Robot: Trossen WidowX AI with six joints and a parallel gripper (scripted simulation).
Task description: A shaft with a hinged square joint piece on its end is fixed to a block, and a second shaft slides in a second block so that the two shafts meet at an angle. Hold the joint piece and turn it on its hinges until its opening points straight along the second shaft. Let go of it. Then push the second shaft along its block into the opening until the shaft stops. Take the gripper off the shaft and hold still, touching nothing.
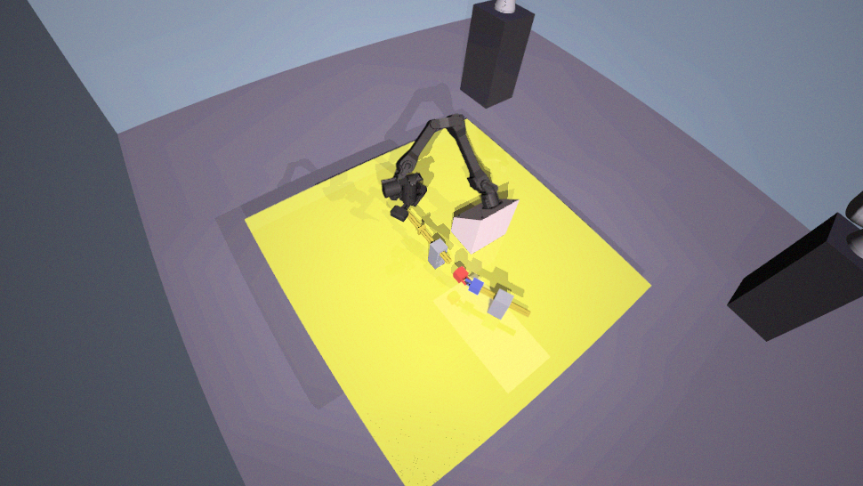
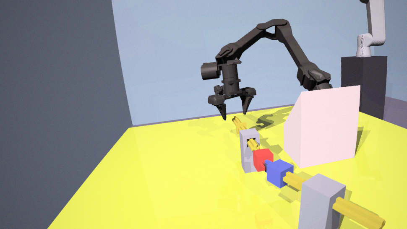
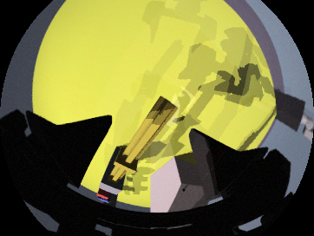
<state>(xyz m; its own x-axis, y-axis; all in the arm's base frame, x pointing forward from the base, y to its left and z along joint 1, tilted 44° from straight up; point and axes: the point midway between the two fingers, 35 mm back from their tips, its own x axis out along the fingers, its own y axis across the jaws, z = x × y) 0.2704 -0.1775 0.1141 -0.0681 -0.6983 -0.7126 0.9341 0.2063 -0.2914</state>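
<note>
My gripper (image 1: 409, 208) (image 2: 233, 113) (image 3: 152, 126) is open and empty. It hangs just above the far end of the yellow sliding shaft (image 1: 421, 225) (image 2: 238, 123) (image 3: 145, 136), fingers pointing down, one to each side of it, not touching. This shaft runs through the far grey block (image 1: 436, 253) (image 2: 247, 154). Its near tip sticks out of the block's near side, close behind the red joint piece (image 1: 460, 275) (image 2: 262, 160). The red piece is hinged to a blue piece (image 1: 476, 286) (image 2: 279, 172) on the fixed shaft (image 1: 520, 310) (image 2: 359, 214), which sits in the near grey block (image 1: 500, 303) (image 2: 319, 200).
The arm stands on a pale pink pedestal (image 1: 486, 226) (image 2: 324, 128) (image 3: 164, 188) right beside the far block. All rests on a yellow mat (image 1: 338, 289) (image 2: 159, 176). Dark pillars (image 1: 496, 54) (image 1: 797, 280) stand off the mat at the back and right.
</note>
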